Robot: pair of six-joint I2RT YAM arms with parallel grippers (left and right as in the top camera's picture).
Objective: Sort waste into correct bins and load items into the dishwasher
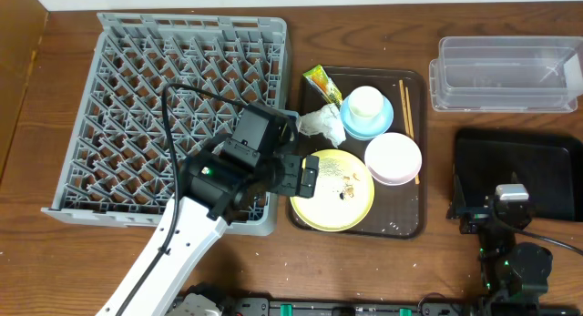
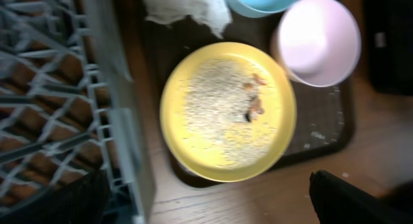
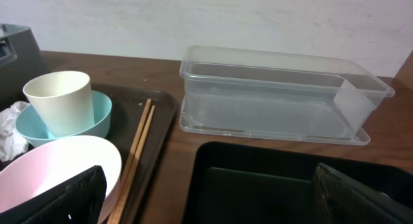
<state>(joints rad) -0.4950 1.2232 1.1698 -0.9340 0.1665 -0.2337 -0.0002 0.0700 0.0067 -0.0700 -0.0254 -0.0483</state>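
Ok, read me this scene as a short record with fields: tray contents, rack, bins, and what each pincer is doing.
tray: dark-brown serving tray, mid-table
on tray: yellow plate with pale crumbs; light-blue saucer holding small cream cup; pale pink bowl; wooden chopsticks; crumpled white napkin; yellow-green wrapper
rack: grey plastic dish rack, left of tray, no dishes visible
bins: clear plastic tub, shallow black bin, right of tray
left pincer: open, over plate's left edge
right pincer: open, at black bin's near edge

Grey plastic rack (image 1: 137,107), clear glossy plastic tub (image 3: 277,95), wooden chopsticks (image 3: 139,146).
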